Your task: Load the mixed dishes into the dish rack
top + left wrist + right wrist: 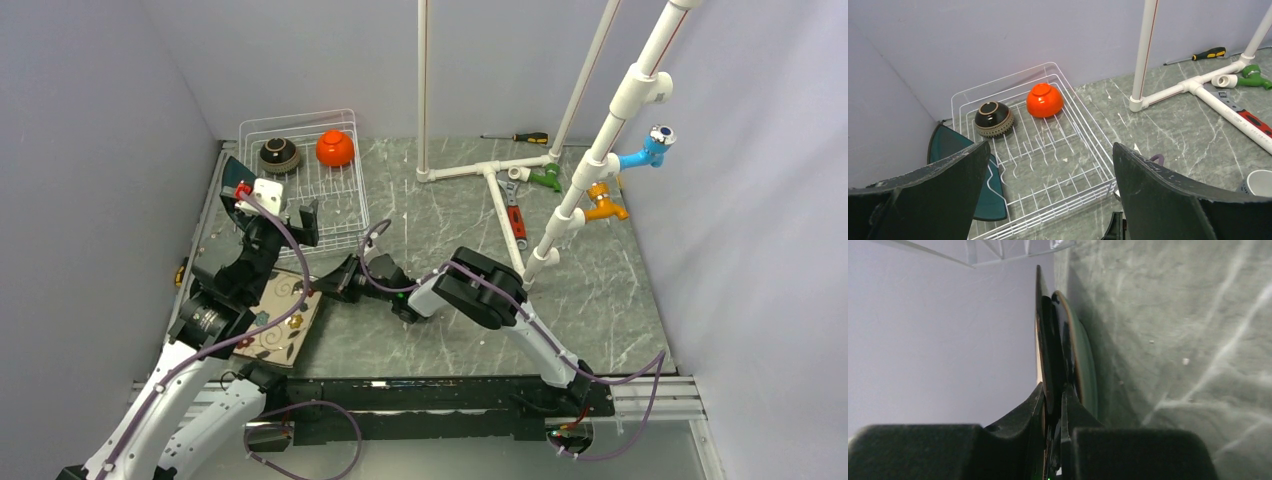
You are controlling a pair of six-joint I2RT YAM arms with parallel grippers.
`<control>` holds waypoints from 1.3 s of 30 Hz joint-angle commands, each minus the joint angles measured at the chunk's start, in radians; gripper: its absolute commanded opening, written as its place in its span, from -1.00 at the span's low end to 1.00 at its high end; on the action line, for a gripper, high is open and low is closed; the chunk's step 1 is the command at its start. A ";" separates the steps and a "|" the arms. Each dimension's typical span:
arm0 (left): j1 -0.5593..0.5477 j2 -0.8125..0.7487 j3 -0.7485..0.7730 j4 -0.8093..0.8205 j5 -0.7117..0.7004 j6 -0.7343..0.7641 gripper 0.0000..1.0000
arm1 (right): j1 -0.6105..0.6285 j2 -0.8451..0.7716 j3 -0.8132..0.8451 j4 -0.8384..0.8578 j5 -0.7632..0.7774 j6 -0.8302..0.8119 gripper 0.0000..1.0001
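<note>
The white wire dish rack [345, 215] stands at the back left. In it sit the dark brown bowl [279, 154] and the orange bowl [335, 148], both upside down. The dark teal plate [236, 178] stands on edge at the rack's left end. My left gripper [272, 215] is open and empty above the rack's near edge [1048, 205]. The brown floral plate [283, 318] lies near the front left, partly under my left arm. My right gripper [322, 285] is shut on its right edge [1054, 400]. The pale green plate [1084, 360] lies right under it.
A white pipe frame [495, 175] with coloured taps [650, 150] stands at the back right. A screwdriver [520, 137] and a red-handled tool [516, 218] lie beside it. Grey walls close in the left and back sides.
</note>
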 commanded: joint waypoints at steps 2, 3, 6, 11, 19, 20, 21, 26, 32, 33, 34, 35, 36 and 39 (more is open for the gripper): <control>-0.004 -0.022 0.009 0.026 -0.035 0.018 0.95 | -0.005 -0.158 0.019 0.205 -0.005 0.097 -1.00; -0.003 -0.025 0.008 0.027 -0.036 0.019 0.95 | -0.005 -0.165 0.018 0.203 -0.006 0.091 -1.00; -0.004 -0.022 0.006 0.028 -0.035 0.021 0.95 | -0.006 -0.182 0.011 0.188 -0.006 0.078 -1.00; -0.005 -0.022 0.006 0.028 -0.034 0.020 0.95 | -0.009 -0.187 0.002 0.236 -0.030 0.086 -1.00; -0.004 -0.023 0.004 0.028 -0.031 0.018 0.94 | -0.023 -0.229 -0.071 0.323 -0.061 0.106 -1.00; -0.005 -0.024 0.003 0.029 -0.030 0.018 0.95 | -0.027 -0.236 -0.083 0.337 -0.060 0.112 -1.00; -0.005 -0.023 0.004 0.029 -0.030 0.017 0.95 | -0.032 -0.240 -0.093 0.348 -0.062 0.116 -1.00; -0.004 -0.019 0.004 0.029 -0.027 0.016 0.94 | -0.047 -0.265 -0.112 0.401 -0.077 0.145 -1.00; -0.003 -0.013 0.002 0.029 -0.025 0.016 0.94 | -0.056 -0.297 -0.142 0.435 -0.086 0.157 -1.00; -0.004 -0.012 0.003 0.028 -0.025 0.016 0.94 | -0.059 -0.302 -0.148 0.428 -0.091 0.152 -1.00; -0.005 -0.010 0.004 0.027 -0.024 0.017 0.94 | -0.062 -0.305 -0.154 0.416 -0.094 0.142 -1.00; -0.005 -0.009 0.003 0.028 -0.024 0.017 0.94 | -0.062 -0.308 -0.162 0.398 -0.096 0.132 -1.00; -0.005 -0.008 0.003 0.028 -0.023 0.016 0.94 | -0.064 -0.309 -0.171 0.392 -0.100 0.121 -1.00; -0.004 -0.007 0.002 0.027 -0.018 0.016 0.95 | -0.066 -0.299 -0.175 0.358 -0.132 0.108 -1.00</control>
